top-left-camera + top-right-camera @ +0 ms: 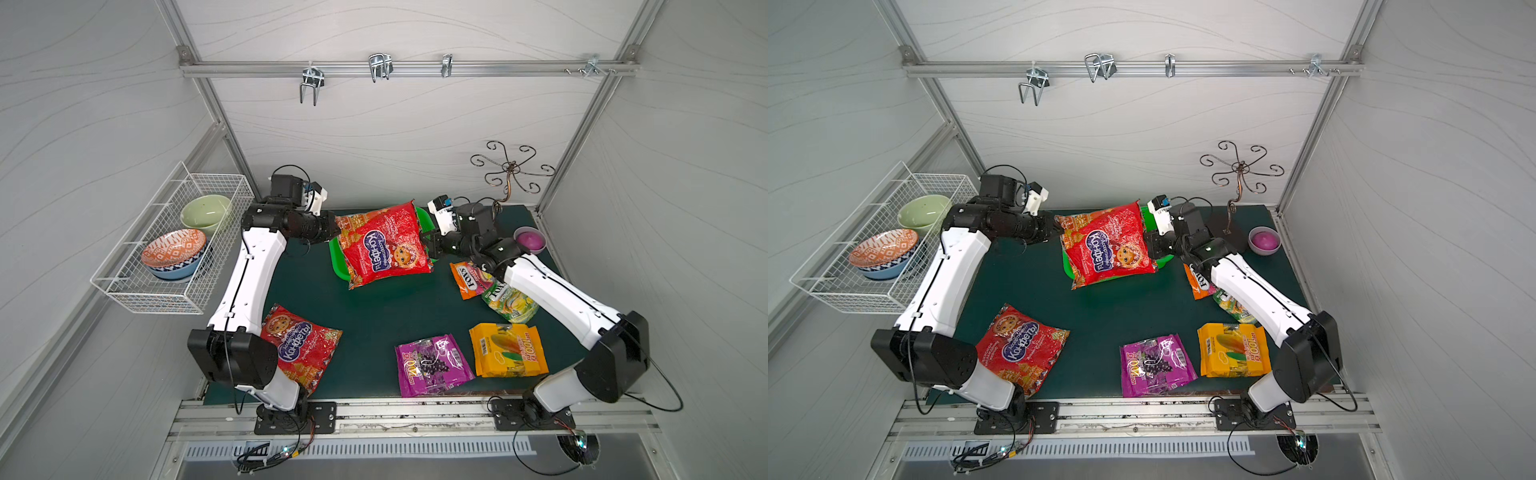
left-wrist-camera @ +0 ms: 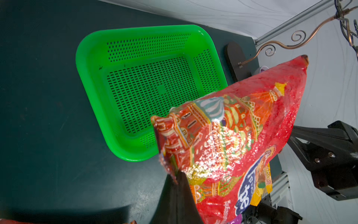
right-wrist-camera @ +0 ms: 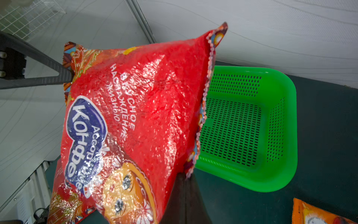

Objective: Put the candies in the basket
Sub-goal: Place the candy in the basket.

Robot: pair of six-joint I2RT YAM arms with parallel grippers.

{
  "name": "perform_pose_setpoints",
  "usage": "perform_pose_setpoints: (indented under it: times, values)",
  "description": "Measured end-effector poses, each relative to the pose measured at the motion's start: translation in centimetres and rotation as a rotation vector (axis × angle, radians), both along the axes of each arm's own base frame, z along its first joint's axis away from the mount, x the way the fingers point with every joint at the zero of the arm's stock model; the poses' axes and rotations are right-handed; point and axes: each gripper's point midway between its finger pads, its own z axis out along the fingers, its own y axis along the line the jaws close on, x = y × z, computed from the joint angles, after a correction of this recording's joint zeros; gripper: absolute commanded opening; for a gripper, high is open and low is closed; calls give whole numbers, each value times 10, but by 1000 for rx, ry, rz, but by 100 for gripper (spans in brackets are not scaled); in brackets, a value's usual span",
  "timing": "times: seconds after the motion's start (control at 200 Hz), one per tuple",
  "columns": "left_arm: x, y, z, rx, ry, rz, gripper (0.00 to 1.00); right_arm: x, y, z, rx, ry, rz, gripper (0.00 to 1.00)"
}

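i hold the large glossy red candy bag with blue oval logo in the upper centre of a top view, left gripper clenched on one corner, right gripper clenched on the opposite edge. the bright green perforated plastic basket lies straight beneath. the bag's long axis spans gripper to gripper, so i judge the move is downward.

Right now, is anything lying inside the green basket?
No, in the left wrist view the green basket has a bare perforated floor; the red candy bag is held above it.

White arms, seemingly black jaws
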Motion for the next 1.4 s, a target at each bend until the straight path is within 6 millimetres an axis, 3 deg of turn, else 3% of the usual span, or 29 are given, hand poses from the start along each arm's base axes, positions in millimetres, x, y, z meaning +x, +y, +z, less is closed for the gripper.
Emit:
perform_pose_setpoints:
  times: [0.22, 0.385, 0.535, 0.815, 1.175, 1.4]
  values:
    - [36, 9, -36, 51, 31, 42, 0, 32, 15, -16, -14, 18, -11, 0]
    - [64, 17, -70, 96, 74, 67, 0, 59, 31, -55, -54, 76, -18, 0]
    - [85, 22, -87, 132, 74, 81, 0, 76, 41, -90, -71, 153, -37, 0]
    - [117, 27, -116, 167, 88, 91, 0, 97, 49, -95, -49, 176, -61, 0]
    - [142, 30, -186, 207, 199, 85, 0, 119, 55, -168, -111, 272, -75, 0]
    - [141, 32, -194, 250, 214, 89, 0, 121, 56, -183, -128, 294, -78, 0]
